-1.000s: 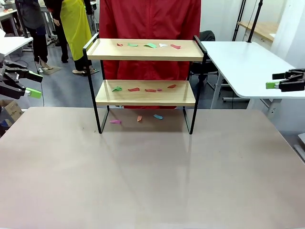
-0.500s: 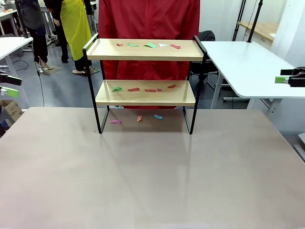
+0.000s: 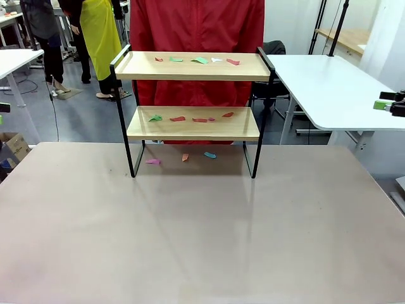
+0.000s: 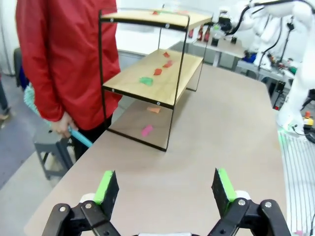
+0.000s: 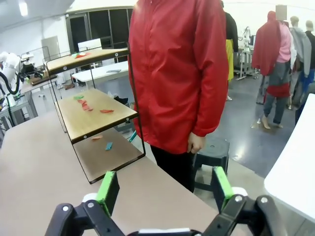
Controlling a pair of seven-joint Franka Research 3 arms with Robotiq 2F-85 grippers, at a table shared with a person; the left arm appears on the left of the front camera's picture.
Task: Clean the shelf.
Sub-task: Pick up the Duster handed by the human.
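Look to your left first. The left gripper [image 4: 165,186] hangs over the end of the brown table [image 3: 202,240]. Its two green fingers [image 4: 106,186] stand wide apart and hold nothing. It looks along the table at one end of the shelf [image 4: 157,81]. Next to that end stands a person [image 4: 64,59] in a red coat. The person's hand [image 4: 63,127] holds a thin blue stick [image 4: 81,138].

Now look at the middle. The shelf [image 3: 193,95] stands on the far side of the table, just in front of the person. It has two wooden boards in a thin black frame.

- The top board [image 3: 139,66] has five small scraps in a row: red [image 3: 159,59], green [image 3: 176,59], green [image 3: 200,61], white [image 3: 216,60] and red [image 3: 233,62].
- The lower board [image 3: 142,130] has a green scrap [image 3: 155,118], then red [image 3: 178,118], red [image 3: 200,120], a tiny pink one [image 3: 211,118] and red [image 3: 228,114].
- Under the shelf, on the table, lie three more scraps: pink [image 3: 152,161], orange [image 3: 185,156] and blue-green [image 3: 209,154].

Now look right. The right gripper [image 3: 392,106] sits at the edge of the front view, well apart from the shelf, by a white table [image 3: 323,88]. In its own view its jaws stand wide apart with nothing in them.
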